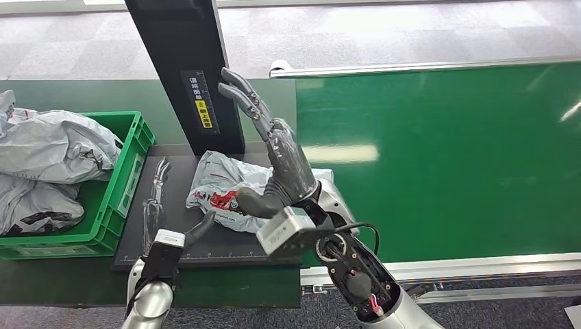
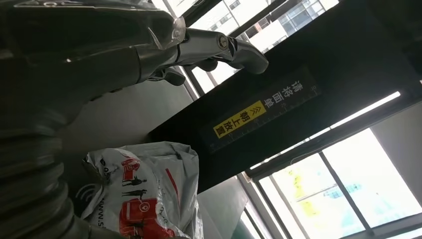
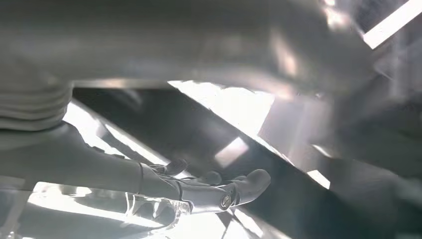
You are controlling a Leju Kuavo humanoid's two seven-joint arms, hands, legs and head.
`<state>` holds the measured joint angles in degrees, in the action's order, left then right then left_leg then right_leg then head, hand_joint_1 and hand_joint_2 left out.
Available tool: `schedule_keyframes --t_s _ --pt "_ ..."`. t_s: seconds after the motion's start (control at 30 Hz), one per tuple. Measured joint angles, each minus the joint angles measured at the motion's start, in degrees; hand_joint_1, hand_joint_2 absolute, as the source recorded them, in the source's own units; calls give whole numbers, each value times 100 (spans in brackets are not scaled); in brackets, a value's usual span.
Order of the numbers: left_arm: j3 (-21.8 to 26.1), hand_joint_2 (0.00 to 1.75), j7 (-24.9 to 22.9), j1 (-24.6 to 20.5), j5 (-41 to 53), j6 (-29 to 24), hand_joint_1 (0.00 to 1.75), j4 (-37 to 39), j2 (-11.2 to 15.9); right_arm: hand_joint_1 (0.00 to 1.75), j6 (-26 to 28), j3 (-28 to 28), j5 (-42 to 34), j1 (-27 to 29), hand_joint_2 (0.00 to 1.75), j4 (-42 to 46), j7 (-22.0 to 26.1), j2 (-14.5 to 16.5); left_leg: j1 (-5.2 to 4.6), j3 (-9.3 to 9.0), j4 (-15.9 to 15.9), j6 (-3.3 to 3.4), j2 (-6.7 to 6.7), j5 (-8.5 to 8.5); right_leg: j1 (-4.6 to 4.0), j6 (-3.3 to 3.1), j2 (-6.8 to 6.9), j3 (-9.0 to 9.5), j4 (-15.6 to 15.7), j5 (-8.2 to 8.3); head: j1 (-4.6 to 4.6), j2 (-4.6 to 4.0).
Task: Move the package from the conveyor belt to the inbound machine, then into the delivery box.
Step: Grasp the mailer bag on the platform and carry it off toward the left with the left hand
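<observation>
A parcel-sorting station in a warehouse or logistics hall. A wide green conveyor belt (image 1: 438, 157) with metal rails runs on the right. Left of it stands a black scanning platform (image 1: 178, 233) with an upright post (image 1: 185, 68), and a green crate (image 1: 120, 185) of grey mailer bags (image 1: 55, 147) on the far left. Grey carpet tiles (image 1: 411, 31) lie beyond.

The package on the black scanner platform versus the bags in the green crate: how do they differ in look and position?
The package lies alone on the black platform beside the right hand, while the bags are piled together inside the green crate. The package shows red and black printing facing up; the bags show mostly plain grey, with only small marks visible. Both are crumpled grey plastic mailers, and neither is held by a hand.
</observation>
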<state>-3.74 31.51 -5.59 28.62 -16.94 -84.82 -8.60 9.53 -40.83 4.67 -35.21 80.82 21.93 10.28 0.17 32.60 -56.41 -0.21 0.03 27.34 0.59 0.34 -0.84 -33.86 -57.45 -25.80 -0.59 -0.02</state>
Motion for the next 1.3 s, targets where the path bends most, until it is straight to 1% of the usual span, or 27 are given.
schedule_keyframes --t_s 0.07,0.1,0.17,0.23,0.3,0.37,0.47,0.63,0.77,0.9,0.97,1.03,1.13,1.3 --pt "2 175 -108 -74 338 -85 0 131 -12 0 -658 48 -101 -380 175 -826 -458 -3 0 -4 0 3 -4 -3 0 1 4 5 1 1 1 0" --pt "-11 175 -204 -122 551 -151 0 245 -16 0 -909 108 -27 -582 175 -1357 -515 -3 -1 -5 -1 5 -12 -7 1 1 12 8 1 2 2 0" --pt "-59 175 -492 -213 1026 -256 0 487 -16 0 -1181 259 240 -886 175 -2289 -392 9 -1 -5 -2 8 -30 -15 1 4 30 14 1 4 3 0" --pt "-151 175 -963 -339 1703 -280 0 740 -6 0 -1327 384 518 -1062 175 -2899 -358 19 -1 -4 -4 8 -38 -19 1 5 38 14 1 7 2 0" --pt "-291 175 -1529 -550 2491 -176 0 1041 15 0 -1430 500 770 -1127 175 -3262 -431 20 -2 -3 -5 8 -40 -20 2 6 38 13 1 8 1 0" --pt "-420 175 -1960 -812 3082 74 0 1360 41 0 -1469 637 962 -1128 175 -3464 -512 17 -2 -2 -5 8 -40 -19 2 6 38 10 1 9 1 0" --pt "-558 175 -2314 -1194 3615 512 0 1864 74 0 -1474 868 1164 -1101 175 -3617 -595 -8 -2 1 -5 7 -38 -19 1 6 36 5 1 9 1 0" --pt "-767 175 -2472 -1762 4078 984 0 2608 111 0 -1473 1259 1391 -995 175 -3669 -724 -85 -1 2 -5 7 -40 -19 1 6 37 6 1 8 0 0" --pt "-1068 175 -2369 -2173 4472 1209 0 3089 122 0 -1416 1510 1504 -882 175 -3670 -743 -150 -2 -8 -5 9 -57 -20 3 7 55 23 2 7 0 0" --pt "-1429 175 -2308 -2581 4682 1291 0 3581 116 0 -1361 1713 1563 -722 175 -3645 -737 -225 -3 -30 -4 12 -76 -22 9 8 78 55 3 5 1 0" --pt "-1541 175 -2303 -2727 4687 1338 77 3768 103 0 -1358 1782 1583 -643 175 -3605 -736 -264 -6 -44 -4 13 -78 -23 12 10 80 71 4 4 1 0" --pt "-1623 175 -2301 -2833 4655 1439 161 3937 89 0 -1358 1831 1595 -573 175 -3544 -740 -298 -9 -58 -4 15 -81 -23 15 14 82 86 5 2 1 0" --pt "-1732 175 -2280 -2962 4561 1595 174 4200 79 0 -1358 1902 1615 -478 175 -3445 -751 -339 -11 -74 -4 18 -88 -24 17 16 86 104 6 1 1 0" --pt "-1829 175 -2207 -3144 4425 1644 175 4500 67 0 -1359 1980 1644 -379 175 -3328 -768 -379 -11 -86 -4 19 -88 -26 17 19 87 117 6 3 1 0"
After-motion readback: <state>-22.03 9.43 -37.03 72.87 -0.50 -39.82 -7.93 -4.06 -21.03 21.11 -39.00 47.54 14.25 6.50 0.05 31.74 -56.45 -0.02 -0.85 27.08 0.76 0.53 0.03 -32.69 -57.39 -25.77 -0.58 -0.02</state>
